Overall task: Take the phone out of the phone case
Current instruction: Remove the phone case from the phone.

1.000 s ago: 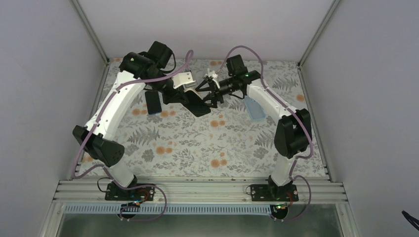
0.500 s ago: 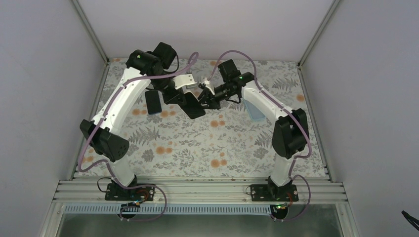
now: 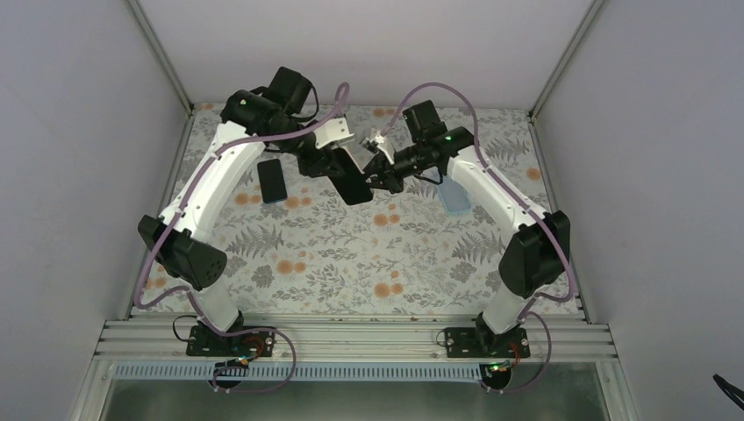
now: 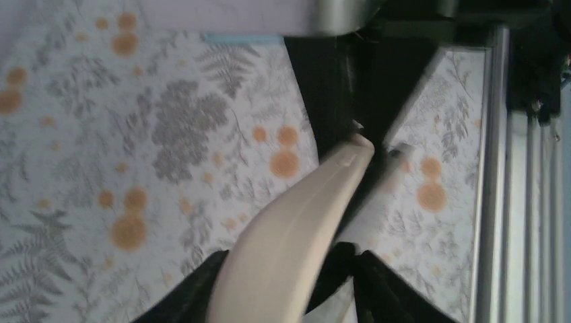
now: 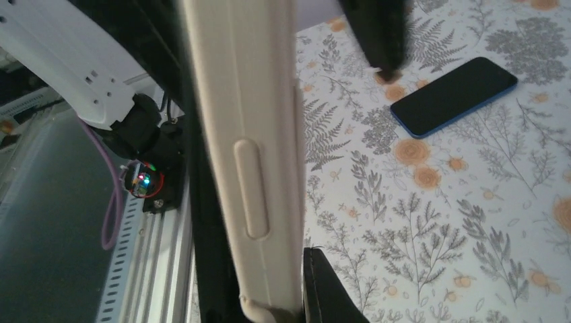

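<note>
A phone in a cream phone case (image 3: 353, 186) hangs in the air between my two grippers, its black face showing in the top view. My right gripper (image 3: 379, 171) is shut on it. In the right wrist view the case's cream edge with its side button (image 5: 249, 168) sits clamped between the black fingers (image 5: 330, 289) of the right gripper (image 5: 259, 269). My left gripper (image 3: 332, 165) is at the other end. In the left wrist view the case (image 4: 296, 229) lies between the left gripper's (image 4: 293, 256) fingers, which stand apart, with a gap beside one finger (image 4: 384, 289).
A second phone with a blue rim (image 3: 273, 180) lies flat on the floral cloth at the back left, also visible as a dark slab (image 5: 454, 96). A pale blue case (image 3: 450, 195) lies under the right arm. Grey walls close in both sides and the back.
My right gripper closed on the cased phone. The left jaws, shut before, have now parted. Both arms shifted slightly and the phone tilted more upright.
</note>
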Robot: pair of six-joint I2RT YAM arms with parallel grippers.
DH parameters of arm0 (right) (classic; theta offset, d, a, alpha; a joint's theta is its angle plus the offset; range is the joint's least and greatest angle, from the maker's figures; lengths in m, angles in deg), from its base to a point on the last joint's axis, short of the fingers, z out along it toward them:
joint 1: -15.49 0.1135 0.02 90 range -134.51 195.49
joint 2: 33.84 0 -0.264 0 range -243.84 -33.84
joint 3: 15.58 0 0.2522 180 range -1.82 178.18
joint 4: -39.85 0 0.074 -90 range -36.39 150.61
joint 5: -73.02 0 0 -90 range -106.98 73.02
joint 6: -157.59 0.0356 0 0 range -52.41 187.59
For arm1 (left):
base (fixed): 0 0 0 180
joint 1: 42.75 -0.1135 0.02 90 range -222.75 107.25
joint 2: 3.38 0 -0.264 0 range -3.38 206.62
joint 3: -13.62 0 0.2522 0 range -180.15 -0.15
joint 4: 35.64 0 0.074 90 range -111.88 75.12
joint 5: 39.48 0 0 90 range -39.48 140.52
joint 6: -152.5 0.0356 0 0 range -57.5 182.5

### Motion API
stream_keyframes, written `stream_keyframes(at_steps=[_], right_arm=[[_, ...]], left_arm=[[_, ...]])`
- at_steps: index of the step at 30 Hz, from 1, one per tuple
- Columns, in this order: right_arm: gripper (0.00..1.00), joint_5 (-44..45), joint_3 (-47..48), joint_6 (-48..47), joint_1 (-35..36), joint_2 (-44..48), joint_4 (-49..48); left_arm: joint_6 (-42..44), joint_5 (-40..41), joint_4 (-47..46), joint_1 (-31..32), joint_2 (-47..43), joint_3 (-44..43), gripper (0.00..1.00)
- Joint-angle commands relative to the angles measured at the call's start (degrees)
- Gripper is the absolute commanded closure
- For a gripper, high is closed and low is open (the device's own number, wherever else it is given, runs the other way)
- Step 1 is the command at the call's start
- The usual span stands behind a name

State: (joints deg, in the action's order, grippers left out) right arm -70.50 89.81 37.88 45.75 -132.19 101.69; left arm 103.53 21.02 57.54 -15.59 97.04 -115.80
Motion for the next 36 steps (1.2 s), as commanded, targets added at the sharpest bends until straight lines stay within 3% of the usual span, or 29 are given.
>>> stream_keyframes(at_steps=[1, 3, 5, 10, 23, 30, 36], right_arm=[[0.97, -30.01, 3.72, 3.34, 3.98, 7.06, -5.51], [0.97, -30.60, 3.63, 2.24, 2.73, 7.54, -4.33], [0.97, -31.15, 2.95, 2.04, 1.46, 8.23, -4.26], [0.97, -31.13, 0.32, 1.61, -1.38, 9.95, -4.53], [0.97, -27.82, -1.98, 3.29, -12.91, 6.98, -6.15], [0.96, -18.22, -4.79, 19.64, -15.65, 7.01, -21.67], [0.97, -6.33, -6.70, 32.63, -16.76, 7.09, -34.36]], left_arm=[[-3.00, -4.95, -28.53, 2.86, 4.35, 3.01, 0.44], [-3.20, -4.62, -28.87, 2.81, 3.74, 3.65, 0.27], [-3.22, -4.30, -28.88, 2.73, 3.12, 4.13, 0.17], [-3.08, -3.51, -28.72, 2.15, 0.68, 5.51, 0.00], [-2.42, 5.37, -32.67, 0.79, -9.43, 10.80, 0.00], [-2.27, 13.00, -41.93, 2.54, -14.97, 18.04, 0.00], [-0.86, 23.68, -50.36, 10.46, -15.26, 25.02, 0.00]])
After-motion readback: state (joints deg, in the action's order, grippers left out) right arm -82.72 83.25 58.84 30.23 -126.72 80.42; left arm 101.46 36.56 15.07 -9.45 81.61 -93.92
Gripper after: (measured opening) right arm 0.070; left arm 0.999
